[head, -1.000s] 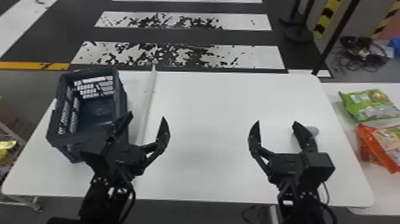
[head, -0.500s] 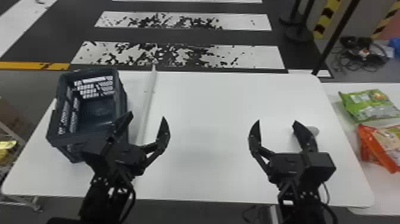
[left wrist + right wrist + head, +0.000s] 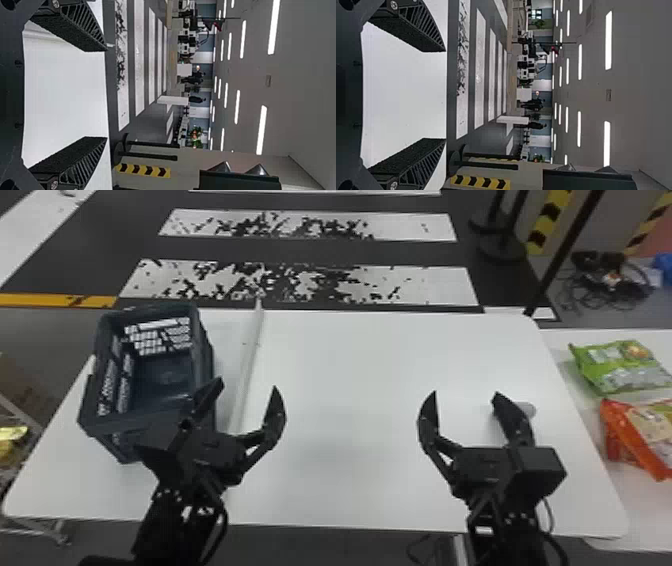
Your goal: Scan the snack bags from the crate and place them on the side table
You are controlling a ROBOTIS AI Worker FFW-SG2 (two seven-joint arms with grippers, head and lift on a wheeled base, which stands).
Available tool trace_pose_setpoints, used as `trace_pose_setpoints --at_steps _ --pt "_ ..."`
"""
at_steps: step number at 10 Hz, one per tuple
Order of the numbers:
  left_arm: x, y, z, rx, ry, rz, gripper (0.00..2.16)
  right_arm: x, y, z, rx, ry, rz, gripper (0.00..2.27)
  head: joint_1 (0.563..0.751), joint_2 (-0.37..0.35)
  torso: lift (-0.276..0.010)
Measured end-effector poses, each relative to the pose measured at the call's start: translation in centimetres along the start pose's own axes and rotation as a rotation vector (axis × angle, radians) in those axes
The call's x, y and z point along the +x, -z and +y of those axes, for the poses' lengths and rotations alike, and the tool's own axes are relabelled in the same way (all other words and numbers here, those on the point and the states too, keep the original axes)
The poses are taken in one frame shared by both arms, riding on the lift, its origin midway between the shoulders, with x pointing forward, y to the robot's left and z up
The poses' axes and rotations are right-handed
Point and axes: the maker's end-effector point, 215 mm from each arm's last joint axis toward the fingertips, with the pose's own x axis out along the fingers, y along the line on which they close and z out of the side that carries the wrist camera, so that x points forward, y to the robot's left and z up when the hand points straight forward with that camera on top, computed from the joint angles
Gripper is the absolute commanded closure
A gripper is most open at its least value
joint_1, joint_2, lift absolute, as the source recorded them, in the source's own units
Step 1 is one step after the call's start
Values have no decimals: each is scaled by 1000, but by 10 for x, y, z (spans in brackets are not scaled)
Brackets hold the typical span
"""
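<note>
The left hand (image 3: 246,386) is spread wide beside the crate (image 3: 205,360); the right hand (image 3: 464,395) is spread too, well to the crate's right. Beneath is the white surface (image 3: 375,365) bearing the crate. Far right of the crate, a green snack bag (image 3: 620,370) and, nearer the robot, what looks like an orange snack bag (image 3: 635,435) lie on the side surface (image 3: 645,510).

Crate (image 3: 130,422) on desk (image 3: 360,390), left end. Strip (image 3: 248,365) runs front to back just right of it. Side desk (image 3: 645,500) off desk's right end: front snack bag (image 3: 642,435), rear snack bag (image 3: 620,365) behind it. Crosswalk (image 3: 425,285) behind desk.
</note>
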Motion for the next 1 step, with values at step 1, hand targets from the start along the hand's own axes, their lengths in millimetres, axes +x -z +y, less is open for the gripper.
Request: trace_pose_setpoints --at_steps 1 --pt "0 -1 -1 0 1 -2 76 -1 -1 0 1 0 -1 76 695 11 -50"
